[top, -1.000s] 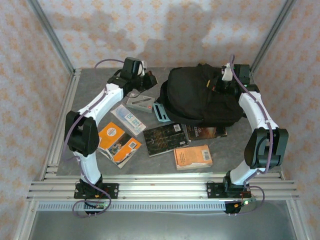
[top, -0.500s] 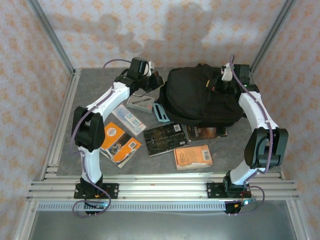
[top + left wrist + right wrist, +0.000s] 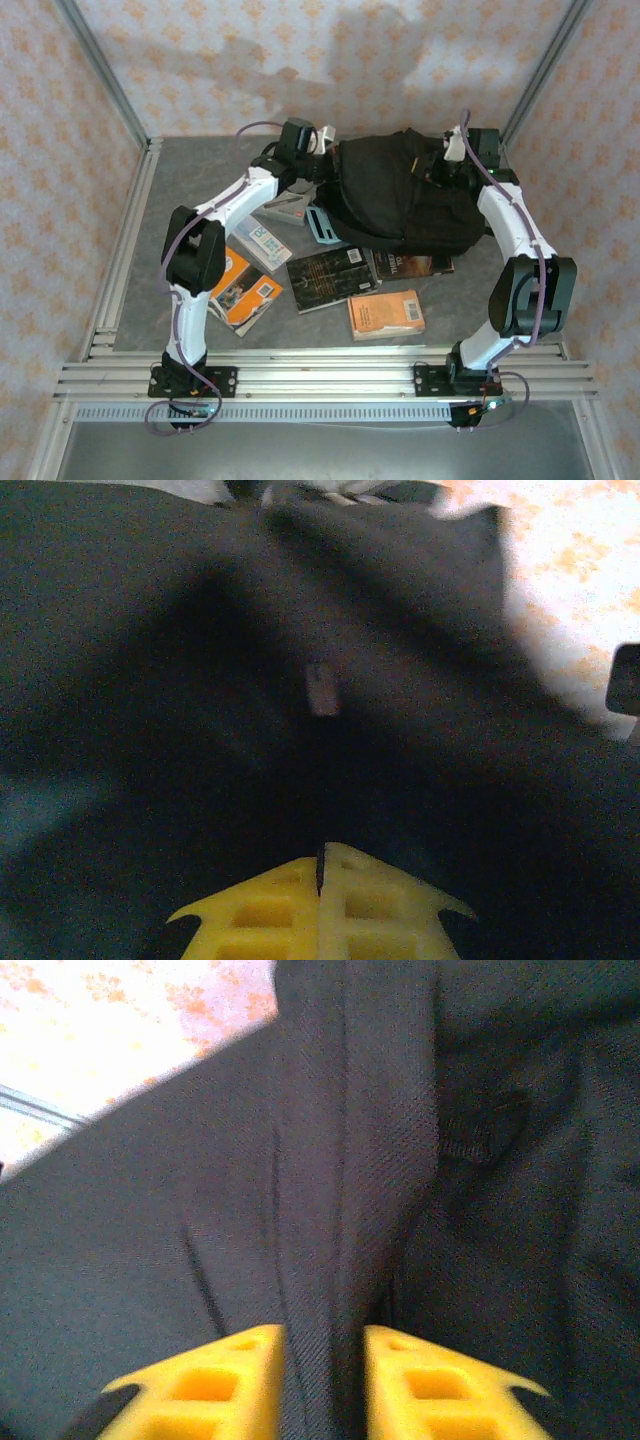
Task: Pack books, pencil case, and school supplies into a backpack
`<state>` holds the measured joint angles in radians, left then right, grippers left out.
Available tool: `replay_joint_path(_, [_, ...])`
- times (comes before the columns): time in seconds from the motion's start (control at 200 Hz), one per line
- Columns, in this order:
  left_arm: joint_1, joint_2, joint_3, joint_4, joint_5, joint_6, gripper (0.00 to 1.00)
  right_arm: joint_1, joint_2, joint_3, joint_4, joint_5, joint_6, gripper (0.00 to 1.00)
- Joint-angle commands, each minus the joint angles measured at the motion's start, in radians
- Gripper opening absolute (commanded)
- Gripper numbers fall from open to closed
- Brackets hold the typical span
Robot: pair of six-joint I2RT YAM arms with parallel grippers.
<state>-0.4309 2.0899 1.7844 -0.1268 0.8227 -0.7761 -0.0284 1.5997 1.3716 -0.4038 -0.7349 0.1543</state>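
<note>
**A:** Top external view, stock check. Anything packed?

**B:** Nothing seen inside. The backpack [image 3: 400,195] lies far right on the surface [image 3: 195,175], and an opening is visible at its left side. Outside it:
- picture-cover book [image 3: 240,285]
- black book [image 3: 325,275]
- dark brown book [image 3: 410,263], against the backpack's near edge
- small orange book [image 3: 386,313]
- teal calculator [image 3: 320,225], beside the backpack's left edge
- grey pen box [image 3: 280,207]
- printed packet [image 3: 258,240]

**A:** Pincers?

**B:** Left pincer [image 3: 320,848] is closed and empty, at the backpack's far-left edge. Right pincer [image 3: 323,1332] has its fingers parted with a fabric fold between them. Nipped or loose, I cannot tell.

**A:** Room?

**B:** Bare surface at far left. Items crowd the middle. The near rail [image 3: 320,375] bounds the front.
</note>
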Motion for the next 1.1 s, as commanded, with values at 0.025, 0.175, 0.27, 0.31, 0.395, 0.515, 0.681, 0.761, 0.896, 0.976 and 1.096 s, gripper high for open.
replay_joint_path(0.025, [-0.045,0.001,0.000,0.131,0.070,-0.074,0.00,-0.005,0.010,0.072,-0.026,0.076,0.040,0.44])
replay_joint_path(0.175, [-0.075,0.044,0.046,0.128,0.044,-0.090,0.00,0.043,0.008,0.125,-0.133,0.237,0.079,0.36])
replay_joint_path(0.27, [-0.084,0.072,0.069,0.146,0.033,-0.117,0.00,0.068,-0.007,0.141,-0.158,0.307,0.105,0.40])
replay_joint_path(0.31, [-0.086,0.080,0.075,0.151,0.027,-0.124,0.00,0.070,-0.006,0.159,-0.170,0.300,0.133,0.46])
replay_joint_path(0.395, [-0.090,0.085,0.077,0.168,0.018,-0.137,0.00,0.075,0.032,0.238,-0.233,0.179,0.146,0.59])
replay_joint_path(0.515, [-0.095,0.090,0.086,0.168,0.006,-0.140,0.00,0.108,0.084,0.333,-0.283,0.086,0.142,0.77])
replay_joint_path(0.681, [-0.098,0.099,0.103,0.161,0.004,-0.143,0.00,0.140,0.137,0.387,-0.298,0.010,0.136,0.75])
replay_joint_path(0.761, [-0.098,0.100,0.109,0.152,0.003,-0.137,0.00,0.166,0.164,0.409,-0.329,-0.005,0.109,0.71])
replay_joint_path(0.896, [-0.098,0.102,0.120,0.145,0.002,-0.135,0.00,0.188,0.192,0.414,-0.349,-0.018,0.088,0.63])
replay_joint_path(0.976, [-0.099,0.104,0.121,0.144,0.003,-0.135,0.00,0.190,0.199,0.412,-0.348,-0.033,0.085,0.61])
replay_joint_path(1.096, [-0.099,0.105,0.117,0.144,0.004,-0.132,0.00,0.191,0.203,0.412,-0.352,-0.025,0.077,0.52])
